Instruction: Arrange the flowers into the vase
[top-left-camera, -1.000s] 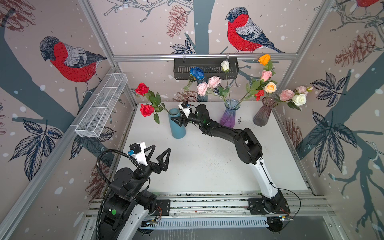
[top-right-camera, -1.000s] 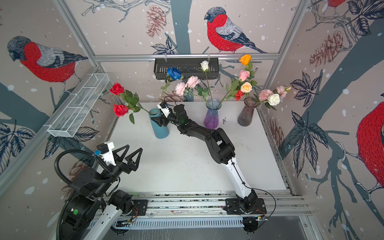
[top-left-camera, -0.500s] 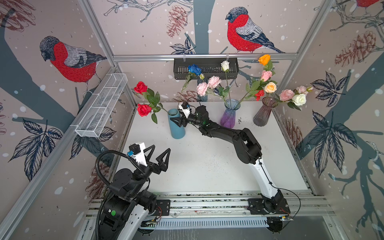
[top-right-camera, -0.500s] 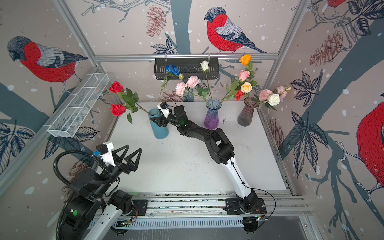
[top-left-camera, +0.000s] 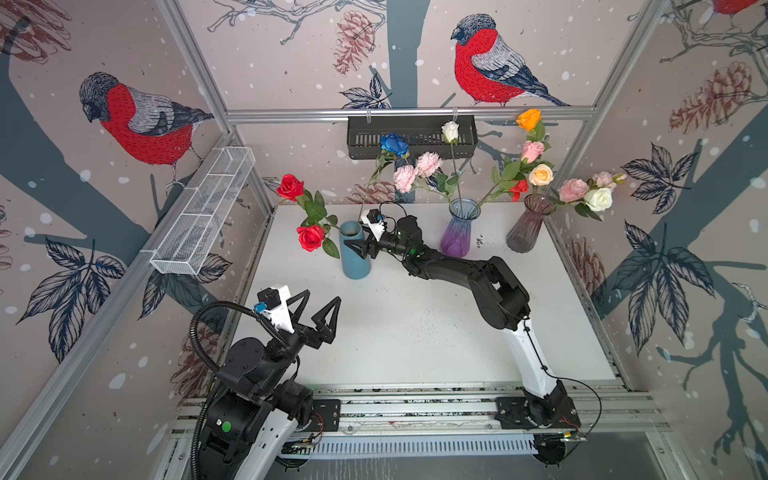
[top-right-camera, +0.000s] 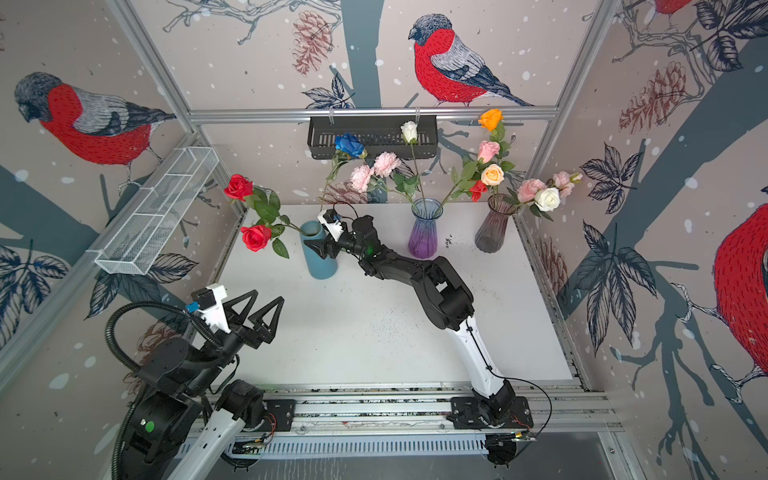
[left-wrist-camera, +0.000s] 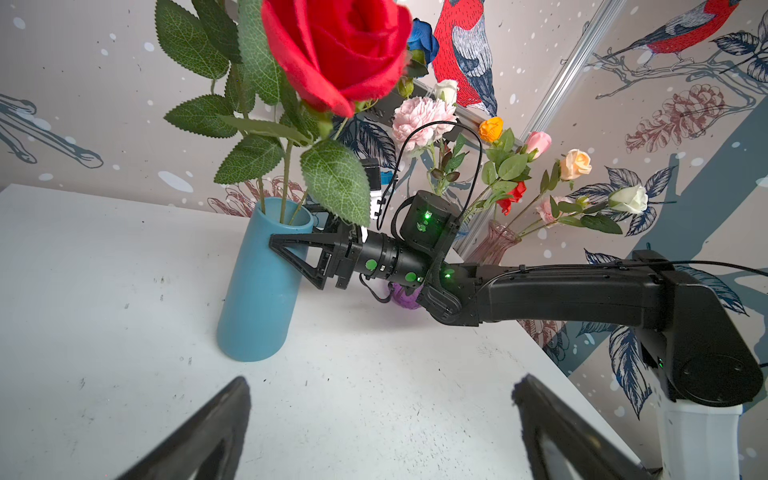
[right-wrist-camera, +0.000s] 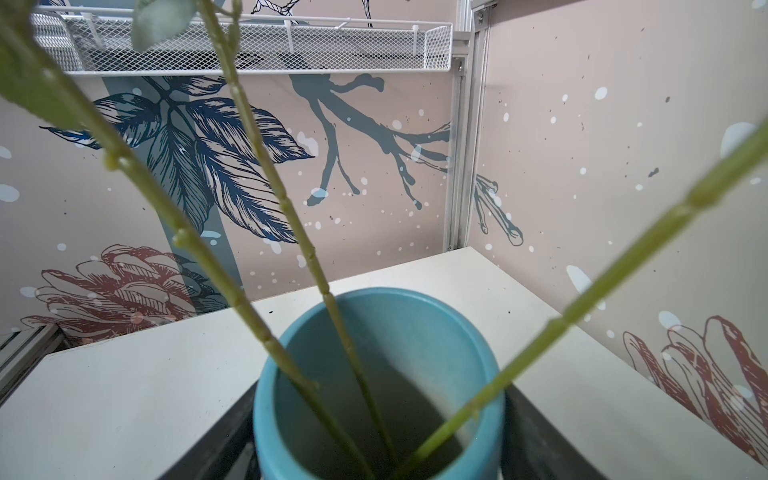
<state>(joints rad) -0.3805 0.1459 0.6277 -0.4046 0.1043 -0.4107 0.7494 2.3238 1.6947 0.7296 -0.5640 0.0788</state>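
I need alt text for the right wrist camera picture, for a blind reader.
Three thin green stems stand in a blue vase seen from above, with black gripper fingers on both sides of it. Behind lies a white table.

- My left claw (top-left-camera: 323, 296) and my right claw (top-left-camera: 355, 237): black fingers, white camera blocks.
- Cylinder vase (top-left-camera: 354, 259): plain matte teal.
- Stems (right-wrist-camera: 266, 166): yellow-green.
- Red roses (top-left-camera: 311, 237): deep red, with dark green leaves.
- Blue rose (top-left-camera: 393, 143): royal blue.
- Carnations (top-left-camera: 428, 163): pale pink.
- Other heads: white bud (top-left-camera: 450, 131), orange rose (top-left-camera: 528, 118), peach rose (top-left-camera: 540, 174).
- Middle glass vase (top-left-camera: 457, 237): clear, fading to violet.
- End glass vase (top-left-camera: 525, 230): smoky mauve.
- Table (top-left-camera: 395, 332): white with dark specks.
- Walls (top-left-camera: 291, 62): dusty pink with white flecks, red-breasted grey birds, slate-blue branches, navy leaves and rust pine cones.
- Hanging basket (top-left-camera: 411, 137): black.
- Mesh tray (top-left-camera: 203, 212): white.
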